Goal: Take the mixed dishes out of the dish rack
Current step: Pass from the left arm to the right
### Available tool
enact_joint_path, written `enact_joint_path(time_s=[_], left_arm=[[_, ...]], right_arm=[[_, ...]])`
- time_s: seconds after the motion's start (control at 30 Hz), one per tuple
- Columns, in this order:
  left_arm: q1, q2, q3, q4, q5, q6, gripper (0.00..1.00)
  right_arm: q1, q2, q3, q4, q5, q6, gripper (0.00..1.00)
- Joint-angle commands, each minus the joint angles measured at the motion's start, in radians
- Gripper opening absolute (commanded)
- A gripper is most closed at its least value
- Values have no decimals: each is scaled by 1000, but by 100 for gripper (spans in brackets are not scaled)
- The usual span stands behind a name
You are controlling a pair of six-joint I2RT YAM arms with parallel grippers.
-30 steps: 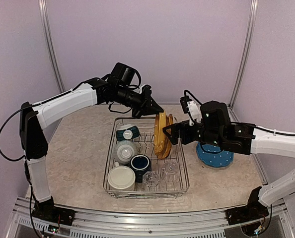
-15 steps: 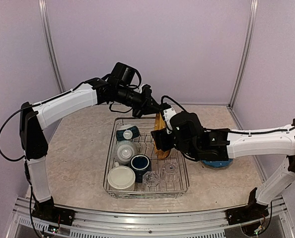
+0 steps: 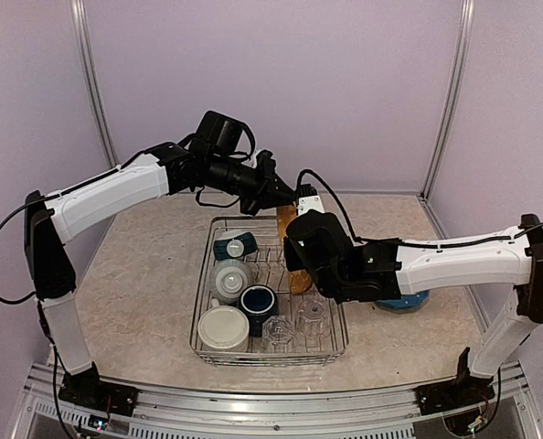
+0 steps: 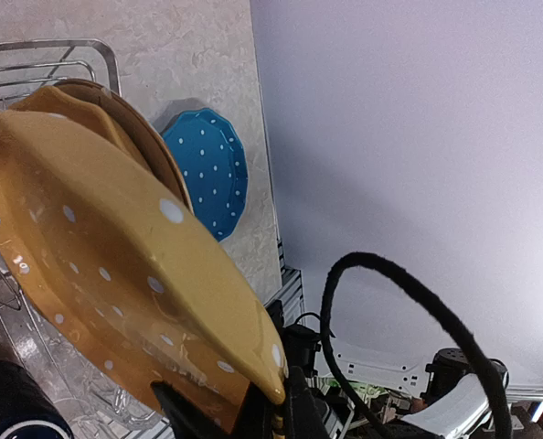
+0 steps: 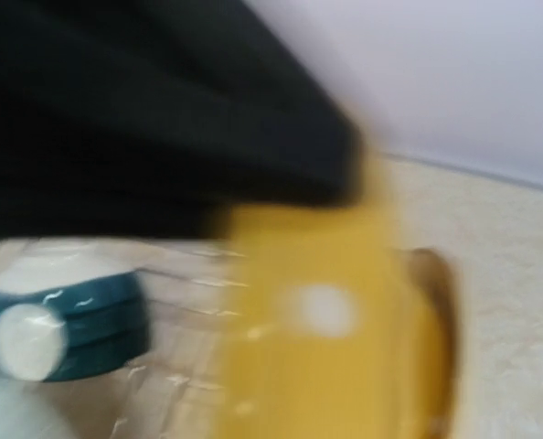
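The dish rack [image 3: 271,359] holds a teal bowl [image 3: 233,247], a cream mug [image 3: 230,274], a navy mug [image 3: 258,302] and two glass tumblers [image 3: 278,331]. A yellow dotted plate [image 3: 287,222] stands on edge in it, with a brownish plate [image 4: 153,151] behind. My left gripper [image 3: 288,199] is shut on the yellow plate's [image 4: 116,265] top rim [image 4: 276,407]. My right gripper [image 3: 294,256] is pressed close against that plate's right side. The right wrist view is blurred: it shows yellow plate [image 5: 335,338] and teal bowl [image 5: 61,325], but not the jaws. A blue dotted plate [image 3: 401,300] lies on the table.
A cream upturned dish [image 3: 223,327] sits in the rack's near left corner. The right forearm [image 3: 454,261] stretches over the blue plate [image 4: 207,174]. Purple walls and corner posts [image 3: 447,101] close in the table on all sides but the near one.
The right arm shifted slightly left and turned at the yellow plate in the rack. The left arm, still gripping that plate, shifted slightly up and left.
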Motion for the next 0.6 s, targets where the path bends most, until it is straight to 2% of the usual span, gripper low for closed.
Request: enact_joint_path(time_s=[0.0, 0.03, 0.17, 0.2, 0.23, 0.3, 0.37, 0.57], left_arm=[[-24, -94, -6, 121, 30, -7, 0], [-26, -100, -13, 117, 18, 2, 0], [-22, -120, 17, 4, -45, 85, 0], [-20, -126, 16, -19, -63, 101, 5], [-19, -136, 8, -30, -74, 113, 15], [-20, -160, -14, -39, -93, 142, 43], [-19, -179, -29, -61, -117, 169, 62], [0, -270, -63, -127, -192, 261, 87]], right_arm=[[6, 8, 28, 11, 47, 4, 11], [6, 1, 23, 21, 47, -2, 1], [6, -24, 16, 101, 24, -42, 0], [6, -26, 16, 115, 22, -48, 0], [6, -30, 16, 131, 17, -60, 0], [7, -29, 21, 156, 10, -89, 0], [6, -30, 29, 177, 25, -101, 0], [-10, -48, 45, 201, -5, -106, 0]])
